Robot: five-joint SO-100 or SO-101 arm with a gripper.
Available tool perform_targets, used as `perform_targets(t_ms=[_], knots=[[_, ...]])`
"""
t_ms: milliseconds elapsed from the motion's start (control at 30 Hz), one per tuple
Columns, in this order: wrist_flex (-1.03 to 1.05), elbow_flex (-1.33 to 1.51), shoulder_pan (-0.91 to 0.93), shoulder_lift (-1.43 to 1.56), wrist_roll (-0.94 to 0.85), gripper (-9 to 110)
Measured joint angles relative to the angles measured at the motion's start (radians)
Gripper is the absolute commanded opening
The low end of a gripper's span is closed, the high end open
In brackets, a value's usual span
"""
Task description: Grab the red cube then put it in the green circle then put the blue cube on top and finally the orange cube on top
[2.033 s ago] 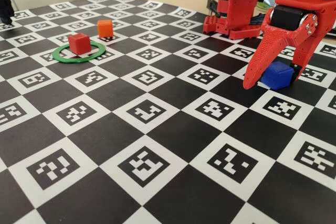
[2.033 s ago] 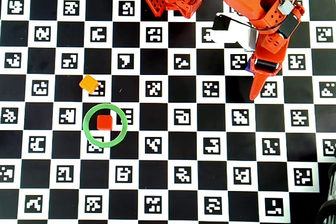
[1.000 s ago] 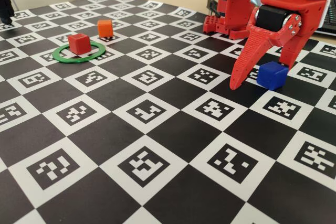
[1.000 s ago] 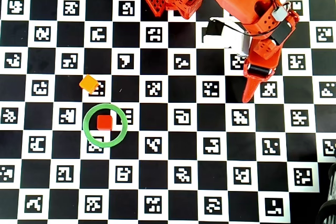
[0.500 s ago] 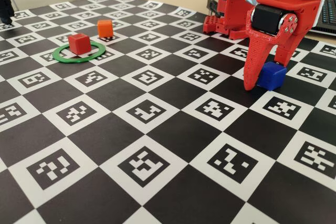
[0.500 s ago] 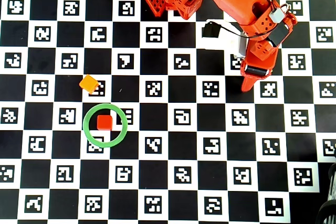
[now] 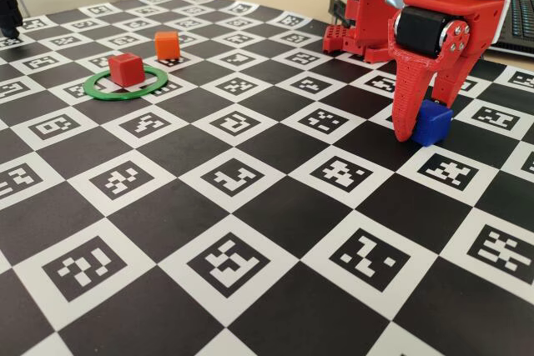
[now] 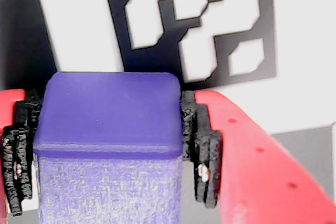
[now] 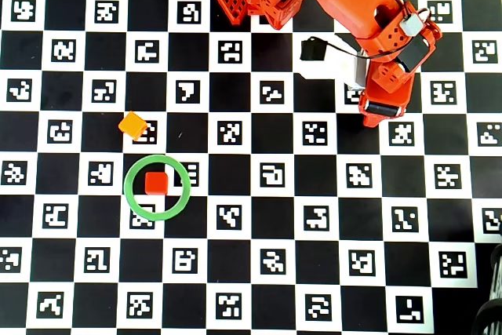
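At right of the fixed view, we see the tool [image 7: 420, 127] clamped on the blue cube [image 7: 433, 122], gripping opposite flat faces; we judge it light, rigid, slightly slippery.

In the fixed view, the red cube [image 7: 126, 69] sits inside the green circle [image 7: 125, 84] at far left of the bench [image 7: 250, 231]. The orange cube [image 7: 167, 45] lies just behind it. Well apart, at right, the blue cube [image 7: 432, 122] sits between the claw's [image 7: 415, 129] fingers.
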Motion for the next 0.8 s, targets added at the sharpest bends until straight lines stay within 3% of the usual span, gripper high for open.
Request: perform_targets(t_ms=[400, 800], knots=[[0.235, -0.089, 0.262, 0.089, -0.232, 6], [0.390, -0.310, 0.776, 0.120, -0.798, 1]])
